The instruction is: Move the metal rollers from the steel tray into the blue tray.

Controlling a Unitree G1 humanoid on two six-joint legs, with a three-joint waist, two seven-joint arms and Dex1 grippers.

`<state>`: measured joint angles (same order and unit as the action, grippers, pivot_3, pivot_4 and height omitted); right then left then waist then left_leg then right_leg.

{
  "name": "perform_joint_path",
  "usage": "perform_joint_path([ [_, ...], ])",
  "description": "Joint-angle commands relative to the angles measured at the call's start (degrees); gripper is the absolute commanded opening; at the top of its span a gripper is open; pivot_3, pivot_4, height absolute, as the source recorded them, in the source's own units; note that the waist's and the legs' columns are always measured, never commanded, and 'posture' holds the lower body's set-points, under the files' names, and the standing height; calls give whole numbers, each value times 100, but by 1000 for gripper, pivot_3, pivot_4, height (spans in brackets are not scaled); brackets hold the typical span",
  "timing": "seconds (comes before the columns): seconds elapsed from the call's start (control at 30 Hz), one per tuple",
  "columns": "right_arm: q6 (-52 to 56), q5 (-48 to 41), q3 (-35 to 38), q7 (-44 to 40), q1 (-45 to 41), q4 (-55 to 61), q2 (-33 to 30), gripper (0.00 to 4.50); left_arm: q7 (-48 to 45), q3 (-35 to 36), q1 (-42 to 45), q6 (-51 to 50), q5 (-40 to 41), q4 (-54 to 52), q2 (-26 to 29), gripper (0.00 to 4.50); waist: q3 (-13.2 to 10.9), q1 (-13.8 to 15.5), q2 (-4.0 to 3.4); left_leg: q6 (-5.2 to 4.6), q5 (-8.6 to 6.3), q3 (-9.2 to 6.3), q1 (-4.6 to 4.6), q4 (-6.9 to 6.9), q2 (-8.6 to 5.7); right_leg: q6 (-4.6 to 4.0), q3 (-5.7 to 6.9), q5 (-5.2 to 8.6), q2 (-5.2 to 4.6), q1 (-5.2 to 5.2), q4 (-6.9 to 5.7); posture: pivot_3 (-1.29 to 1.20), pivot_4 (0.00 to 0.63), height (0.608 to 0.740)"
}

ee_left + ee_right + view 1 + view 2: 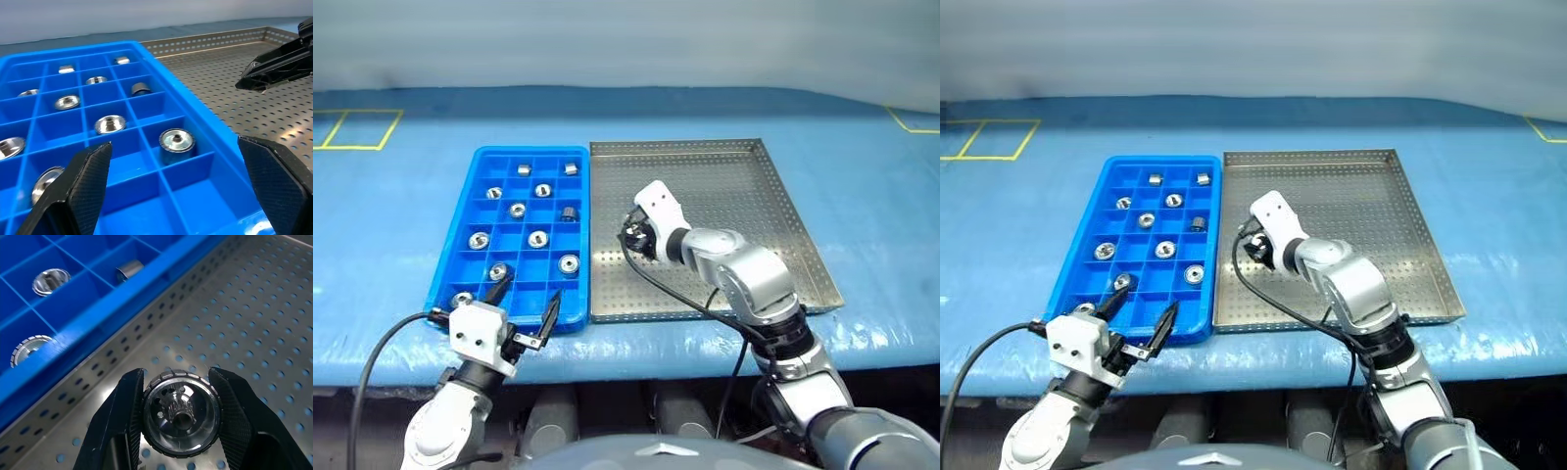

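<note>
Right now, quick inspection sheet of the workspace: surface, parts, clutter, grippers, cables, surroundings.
Surface: blue table cover, yellow tape marks at the far corners.
Job's things: steel tray, no loose rollers seen on its floor; blue tray beside it, holding about eleven metal rollers in separate compartments.
Clutter: nothing seen.
Grippers: right gripper shut on one roller above the steel tray; left gripper open at the blue tray's near edge.
Cables: black cable on each arm.
Surroundings: pale wall behind.

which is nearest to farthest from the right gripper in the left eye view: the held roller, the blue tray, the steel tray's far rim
1. The held roller, clamped in the right gripper itself.
2. The blue tray, beside the gripper on the robot's left.
3. The steel tray's far rim, farthest, at the tray's back edge.
</note>
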<state>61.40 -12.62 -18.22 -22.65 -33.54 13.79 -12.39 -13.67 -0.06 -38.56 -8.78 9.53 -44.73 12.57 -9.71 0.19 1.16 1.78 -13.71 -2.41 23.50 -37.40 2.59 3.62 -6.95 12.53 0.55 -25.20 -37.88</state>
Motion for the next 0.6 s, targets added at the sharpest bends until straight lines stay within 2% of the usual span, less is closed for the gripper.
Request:
perform_joint_path([
  [0.03, -553, 2, -315, -256, -340, -177, 264, 1713, 252, 126, -308, 389, -78, -435, -237, 4500, -1, 102, 2, 0, 0, -2, 1, 0, 0, -1, 2, 0, 0, 0, 1, 372, 150, 740],
  [0.33, -957, -120, -961, -678, -483, -295, 999, 1713, 584, 161, -1233, 894, -246, -686, -709, 4500, -3, 467, 3, 0, 0, 1, 11, 9, 1, -7, 5, 5, -2, -19, 9, 448, 150, 740],
  [0.6, -821, -213, -1411, -993, -81, -120, 876, 1713, 648, 13, -1546, 1025, -373, -741, -795, 4500, -3, 636, 4, 1, -1, 2, 14, 9, 1, -8, 6, 7, -4, -22, 14, 465, 150, 740],
])
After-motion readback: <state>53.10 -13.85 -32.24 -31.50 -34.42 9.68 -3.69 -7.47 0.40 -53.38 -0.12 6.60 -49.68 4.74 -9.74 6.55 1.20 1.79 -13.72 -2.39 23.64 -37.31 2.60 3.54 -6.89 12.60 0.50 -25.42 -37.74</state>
